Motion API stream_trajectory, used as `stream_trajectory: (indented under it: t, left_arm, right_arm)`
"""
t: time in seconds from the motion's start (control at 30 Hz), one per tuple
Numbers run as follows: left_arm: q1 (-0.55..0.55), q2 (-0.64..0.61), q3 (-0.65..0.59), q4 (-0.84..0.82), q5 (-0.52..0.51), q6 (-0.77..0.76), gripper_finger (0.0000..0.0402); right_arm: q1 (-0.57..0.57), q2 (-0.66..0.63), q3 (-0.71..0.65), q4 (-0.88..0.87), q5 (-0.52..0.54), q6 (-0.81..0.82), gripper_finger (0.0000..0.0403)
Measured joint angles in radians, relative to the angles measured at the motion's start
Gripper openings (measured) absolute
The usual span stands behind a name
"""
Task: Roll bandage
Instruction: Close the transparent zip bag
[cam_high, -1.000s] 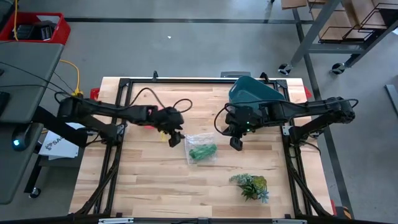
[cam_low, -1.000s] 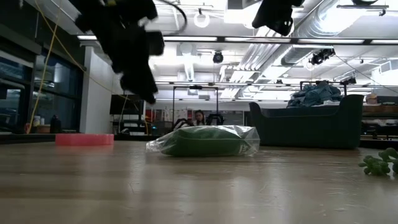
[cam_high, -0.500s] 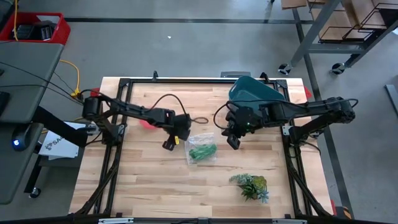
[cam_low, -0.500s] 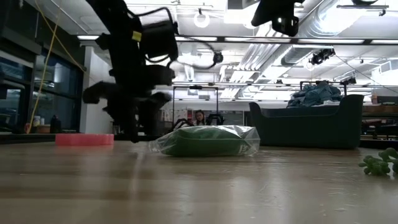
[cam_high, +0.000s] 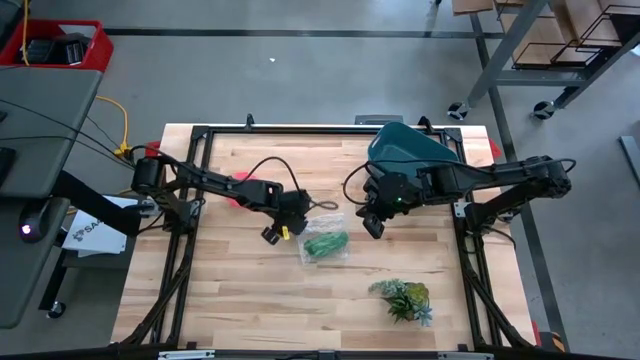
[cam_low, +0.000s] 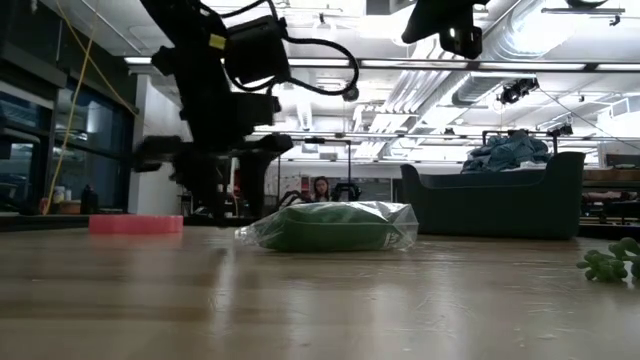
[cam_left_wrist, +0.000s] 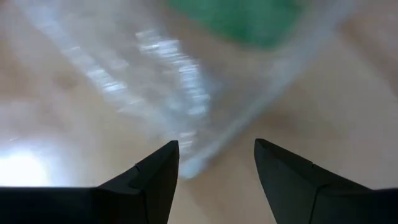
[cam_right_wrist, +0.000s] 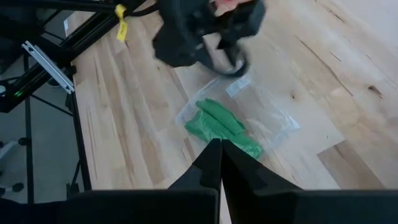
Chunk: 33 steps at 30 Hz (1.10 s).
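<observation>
One bandage (cam_high: 325, 244) lies folded inside one clear plastic bag (cam_high: 322, 228) near the middle of the wooden table (cam_high: 240, 300). One plant sprig (cam_high: 402, 298) lies nearer the front edge, well apart from the bag. One teal tub (cam_high: 408, 146) stands at the back right.

The left gripper (cam_high: 274, 234) sits low, just beside the bag's left edge, fingers (cam_left_wrist: 155, 174) spread apart and holding nothing; a bag corner lies between them in the left wrist view. The right gripper (cam_high: 372, 226) hangs above the table, right of the bag, fingers pressed together and empty.

Compared with half a second ago, the left gripper has moved slightly closer to the bag. The right gripper is almost unchanged.
</observation>
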<state>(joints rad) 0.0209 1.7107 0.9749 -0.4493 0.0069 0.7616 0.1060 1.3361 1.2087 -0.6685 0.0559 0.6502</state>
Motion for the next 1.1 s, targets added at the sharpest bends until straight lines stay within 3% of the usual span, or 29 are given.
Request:
stream_trajectory:
  t: [0.27,0.57,0.67,0.8,1.0,1.1]
  left_arm:
    - [-0.069,0.025,0.002,0.015,-0.002,0.111,0.0204]
    - [-0.082,0.114,0.009,0.042,-0.052,0.093,0.0196]
    - [-0.093,0.116,0.007,0.042,-0.028,0.076,0.0148]
    - [-0.108,0.117,0.005,0.050,-0.023,0.010,0.0027]
    - [-0.113,0.103,0.024,0.004,-0.015,-0.211,0.0003]
    - [-0.099,0.065,0.057,-0.127,0.078,-0.342,0.0001]
  right_arm:
    - [-0.001,0.000,0.000,0.000,0.000,-0.003,0.0000]
    - [-0.001,0.000,0.000,0.004,-0.034,0.005,0.0000]
    - [-0.001,0.000,0.000,0.004,-0.060,0.005,0.0000]
    - [-0.001,0.000,0.000,0.008,-0.081,0.005,0.0000]
    - [-0.002,-0.002,0.000,0.032,-0.126,-0.014,0.0000]
    - [-0.002,-0.005,0.000,0.056,-0.183,-0.044,0.0000]
